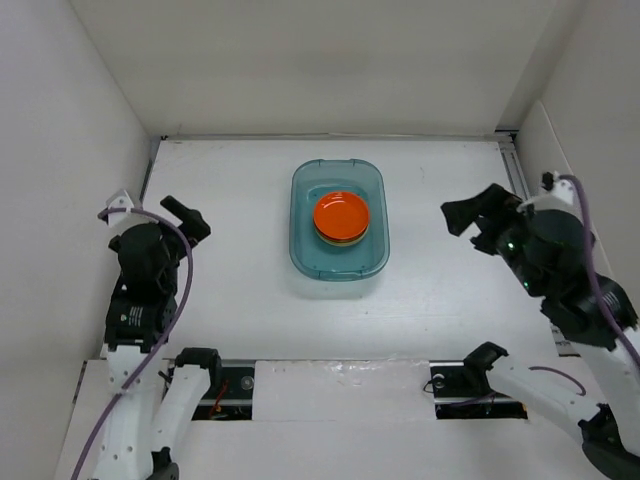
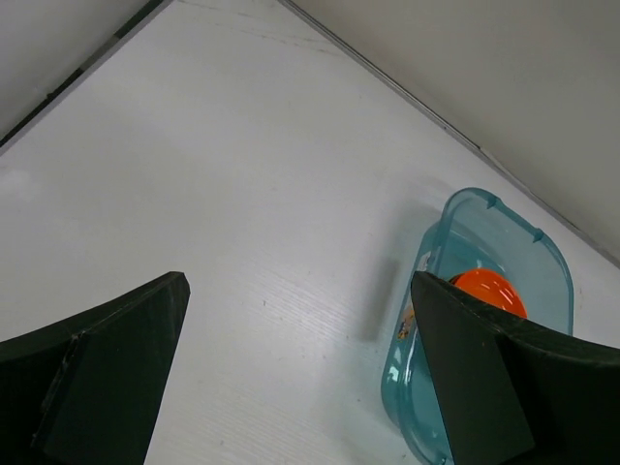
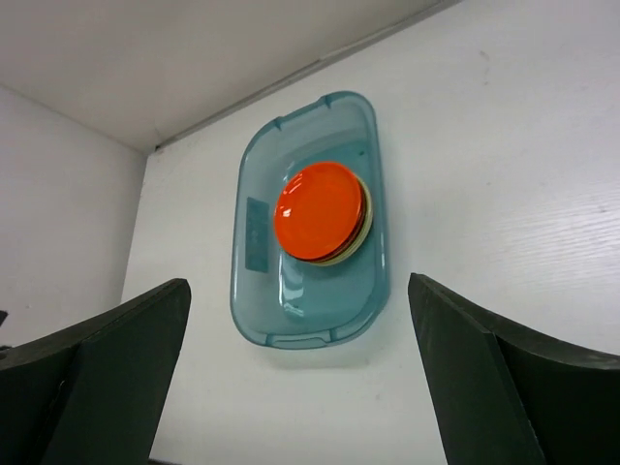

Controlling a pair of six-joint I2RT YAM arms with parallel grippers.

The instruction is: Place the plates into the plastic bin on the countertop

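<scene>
The teal-blue plastic bin (image 1: pixel 339 219) stands on the white countertop (image 1: pixel 240 180) at mid-table. A stack of plates lies inside it with an orange plate (image 1: pixel 342 213) on top; pale edges of lower plates show beneath it. The bin (image 3: pixel 308 225) and the orange plate (image 3: pixel 320 209) also show in the right wrist view, and the bin (image 2: pixel 463 320) in the left wrist view. My left gripper (image 1: pixel 185 215) is open and empty, left of the bin. My right gripper (image 1: pixel 470 222) is open and empty, right of the bin.
White walls enclose the countertop on the left (image 1: pixel 70 150), back and right. The arm bases and cables sit along the near edge (image 1: pixel 340 380).
</scene>
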